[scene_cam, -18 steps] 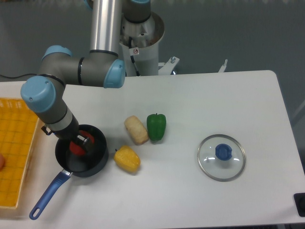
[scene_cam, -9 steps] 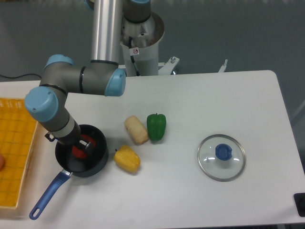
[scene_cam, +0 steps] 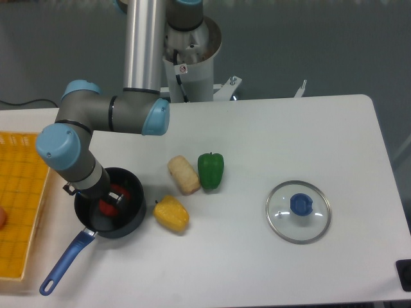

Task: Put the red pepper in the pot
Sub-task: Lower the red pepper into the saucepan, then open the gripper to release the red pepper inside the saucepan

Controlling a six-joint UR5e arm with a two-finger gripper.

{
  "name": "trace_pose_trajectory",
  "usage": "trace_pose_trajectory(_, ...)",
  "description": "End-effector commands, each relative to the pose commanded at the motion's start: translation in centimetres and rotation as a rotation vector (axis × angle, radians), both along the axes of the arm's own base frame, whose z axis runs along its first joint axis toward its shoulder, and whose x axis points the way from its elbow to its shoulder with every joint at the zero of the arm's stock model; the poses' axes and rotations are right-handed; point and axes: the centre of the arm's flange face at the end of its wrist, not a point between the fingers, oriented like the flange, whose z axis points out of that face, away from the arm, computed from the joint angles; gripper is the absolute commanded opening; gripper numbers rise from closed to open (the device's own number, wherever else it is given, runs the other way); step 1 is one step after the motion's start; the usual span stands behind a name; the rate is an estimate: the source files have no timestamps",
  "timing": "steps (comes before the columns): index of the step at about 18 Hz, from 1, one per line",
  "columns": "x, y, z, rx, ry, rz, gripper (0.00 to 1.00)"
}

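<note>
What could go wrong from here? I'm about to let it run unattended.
The end effector is down inside the pot at the red pepper; lifting out could drag the pepper back out or catch the rim. I cannot tell whether it has let go. The yellow pepper sits close beside the pot and might get nudged.

You see the gripper (scene_cam: pixel 114 197) reaching into the pot (scene_cam: pixel 128 221), right at the red pepper (scene_cam: pixel 122 192); its grip is unclear.
</note>
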Motion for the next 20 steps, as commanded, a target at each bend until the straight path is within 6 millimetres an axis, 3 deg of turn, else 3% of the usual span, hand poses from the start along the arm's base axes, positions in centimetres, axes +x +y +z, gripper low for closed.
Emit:
trace_pose_trajectory(12, 0.1, 0.0, 0.0, 0.0, -0.002, -0.008, 0.67)
trace_pose_trajectory(20, -1.0, -0.2, 0.7, 0.01, 0.001, 0.003, 0.67)
